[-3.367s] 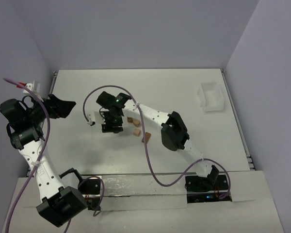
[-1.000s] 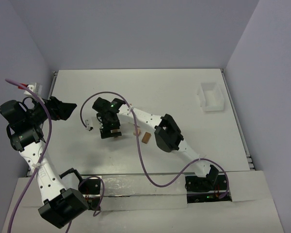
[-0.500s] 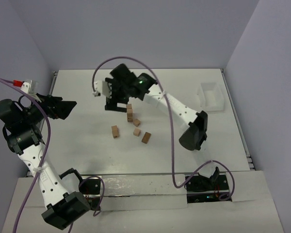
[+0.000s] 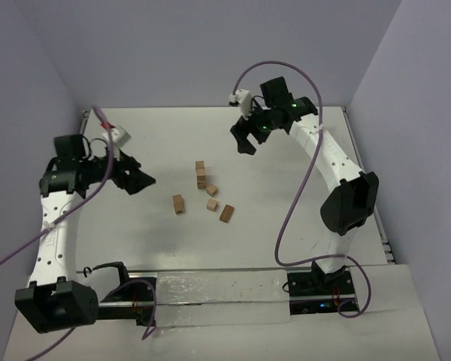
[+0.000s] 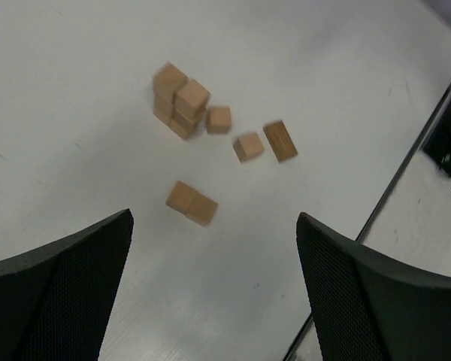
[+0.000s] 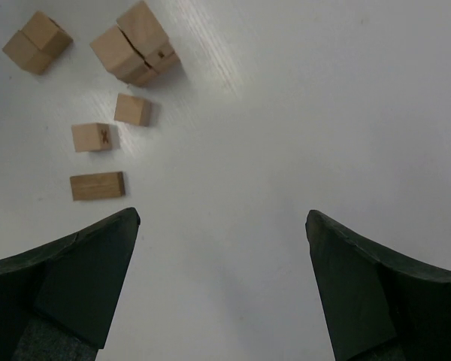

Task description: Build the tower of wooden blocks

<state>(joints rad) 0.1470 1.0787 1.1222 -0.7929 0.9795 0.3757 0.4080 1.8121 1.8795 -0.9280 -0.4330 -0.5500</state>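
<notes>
The tower (image 4: pixel 201 174) is a short column of tan wood blocks, two high, at mid-table; it also shows as the tower (image 5: pixel 179 101) and the tower (image 6: pixel 135 43). Loose wood blocks lie near it: one block (image 4: pixel 211 189), another block (image 4: pixel 212 204), a longer piece (image 4: pixel 226 213), and a joined pair (image 4: pixel 179 204). My left gripper (image 4: pixel 139 179) hovers left of them, open and empty, as left gripper (image 5: pixel 214 218). My right gripper (image 4: pixel 244 139) is raised at the back right of the tower, open and empty, as right gripper (image 6: pixel 222 215).
A white translucent bin (image 4: pixel 327 150) stands at the back right. Purple cables loop from both arms. The table's front edge (image 5: pixel 406 188) runs to the right in the left wrist view.
The right arm has left the joined pair on the table and swung up and away to the back right. The left arm has swung in toward the blocks.
</notes>
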